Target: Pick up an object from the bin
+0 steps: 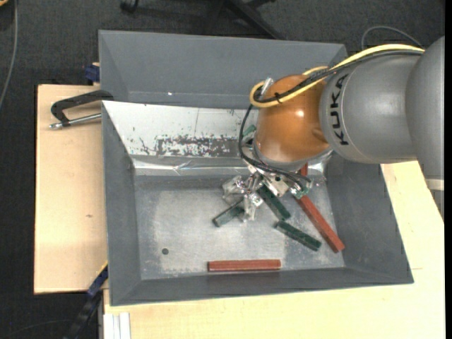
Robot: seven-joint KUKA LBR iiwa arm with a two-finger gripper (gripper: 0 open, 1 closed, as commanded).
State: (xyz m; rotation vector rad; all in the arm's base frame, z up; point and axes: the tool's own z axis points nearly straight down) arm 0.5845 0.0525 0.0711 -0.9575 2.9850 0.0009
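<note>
Landmark: red bar (pixel 244 265), flat on the floor of the bin (pixel 117 210), along the near wall, long axis left to right in the view.
Gripper (pixel 246 198): well up-view of the red bar's middle, low over the floor, pointing down.
Grip: cannot tell whether wide, narrow or closed on anything; metal parts overlap there.
Nearest thing: green bar (pixel 229 217), dark, short and flat, up-view of the red bar and slightly left of its middle.
Green bar's axis: slanted, low end towards the left wall, high end running up-right to the gripper's tip, touching or just under it.
Second green bar (pixel 276 202): up-view of the red bar's right end, slanted the other way, top end under the gripper.
Third green bar (pixel 299 236): just up-right of the red bar's right end, slanted down to the right.
Slanted red bar (pixel 323 224): right of the third green bar, long axis from up-left to down-right.
Arm (pixel 378 108): grey, entering from the right, far up-right of the red bar, bent down at the wrist.
Orange cover (pixel 286 126): round, on the wrist, up-right of the gripper.
</note>
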